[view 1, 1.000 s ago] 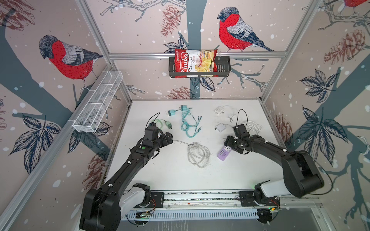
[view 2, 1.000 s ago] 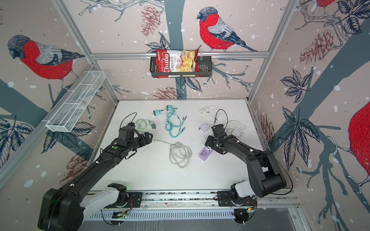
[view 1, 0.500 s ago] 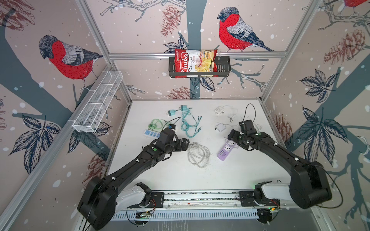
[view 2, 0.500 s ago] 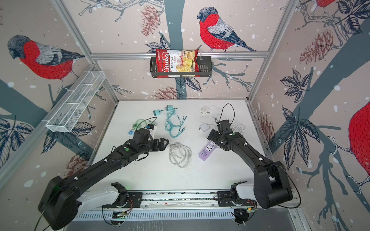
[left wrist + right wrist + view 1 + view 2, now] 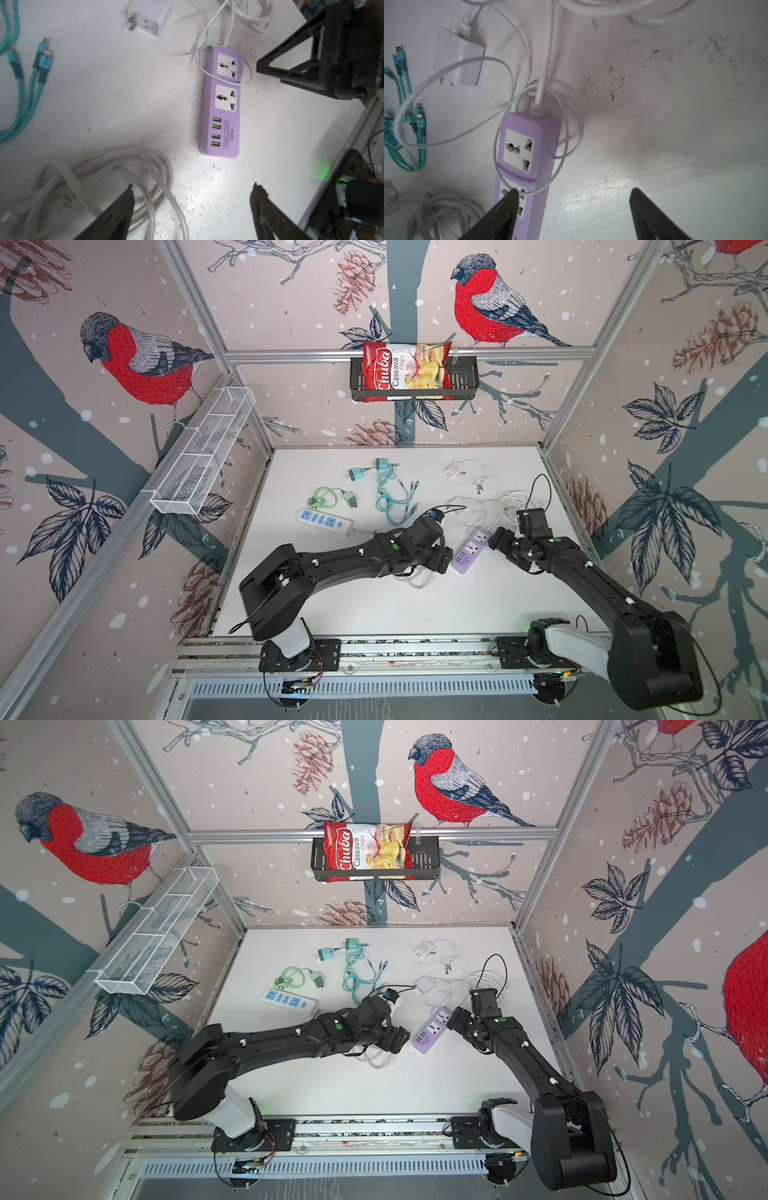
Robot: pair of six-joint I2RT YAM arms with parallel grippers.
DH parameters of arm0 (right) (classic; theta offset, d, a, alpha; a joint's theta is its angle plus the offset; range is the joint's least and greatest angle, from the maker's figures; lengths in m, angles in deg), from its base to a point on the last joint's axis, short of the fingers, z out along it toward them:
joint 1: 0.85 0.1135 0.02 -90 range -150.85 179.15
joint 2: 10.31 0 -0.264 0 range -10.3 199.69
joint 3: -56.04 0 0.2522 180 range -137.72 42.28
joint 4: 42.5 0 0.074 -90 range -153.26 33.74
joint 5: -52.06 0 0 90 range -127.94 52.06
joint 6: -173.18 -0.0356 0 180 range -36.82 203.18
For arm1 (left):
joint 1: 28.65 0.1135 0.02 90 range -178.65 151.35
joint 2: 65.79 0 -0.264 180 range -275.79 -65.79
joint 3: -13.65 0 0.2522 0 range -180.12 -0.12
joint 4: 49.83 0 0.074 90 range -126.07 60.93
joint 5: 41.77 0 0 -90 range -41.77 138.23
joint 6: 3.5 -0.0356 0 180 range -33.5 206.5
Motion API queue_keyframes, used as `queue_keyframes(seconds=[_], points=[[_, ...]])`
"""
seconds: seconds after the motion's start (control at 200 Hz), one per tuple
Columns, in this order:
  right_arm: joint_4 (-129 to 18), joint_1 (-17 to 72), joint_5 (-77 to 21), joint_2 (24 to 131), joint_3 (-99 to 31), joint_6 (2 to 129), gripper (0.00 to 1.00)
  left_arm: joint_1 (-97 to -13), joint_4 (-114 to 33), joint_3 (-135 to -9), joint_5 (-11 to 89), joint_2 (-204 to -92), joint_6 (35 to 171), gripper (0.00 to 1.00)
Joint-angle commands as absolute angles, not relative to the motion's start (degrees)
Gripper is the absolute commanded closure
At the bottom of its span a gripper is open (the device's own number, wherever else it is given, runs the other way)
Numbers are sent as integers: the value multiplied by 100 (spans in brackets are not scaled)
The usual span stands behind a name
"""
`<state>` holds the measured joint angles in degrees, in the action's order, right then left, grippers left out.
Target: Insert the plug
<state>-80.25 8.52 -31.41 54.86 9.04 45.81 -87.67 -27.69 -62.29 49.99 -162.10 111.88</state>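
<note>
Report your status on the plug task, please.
Left gripper, right gripper open, empty. Purple power strip flat, sockets free. Thin white cable looped across it.

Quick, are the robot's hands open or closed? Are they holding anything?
Left gripper: open, holding nothing.
Right gripper: open, holding nothing; one finger is over the purple power strip.

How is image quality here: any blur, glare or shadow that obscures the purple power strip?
Left wrist view: purple power strip sharp, socket holes readable; coiled white cable near the lens soft; green glow on the table edge. Right wrist view: strip sharp, bright glare on the table beside it. Both top views: evenly lit, strip small but clear.
</note>
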Motion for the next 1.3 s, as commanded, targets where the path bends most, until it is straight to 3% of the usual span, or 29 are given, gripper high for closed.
queue_keyframes(seconds=[0.0, 0.55, 1.296], points=[[-7644, 856, -2788, 5337, 1023, 4526, 17, -8862, -2611, -6566, 5182, -16600, 10883, 15], [-6806, 593, -1929, 5378, 1503, 4232, 26, -9298, -2126, -8238, 5068, -18264, 10658, 17], [-5382, 308, -1342, 6052, 1741, 3809, 44, -9298, -2151, -8237, 5277, -18558, 10674, 25]])
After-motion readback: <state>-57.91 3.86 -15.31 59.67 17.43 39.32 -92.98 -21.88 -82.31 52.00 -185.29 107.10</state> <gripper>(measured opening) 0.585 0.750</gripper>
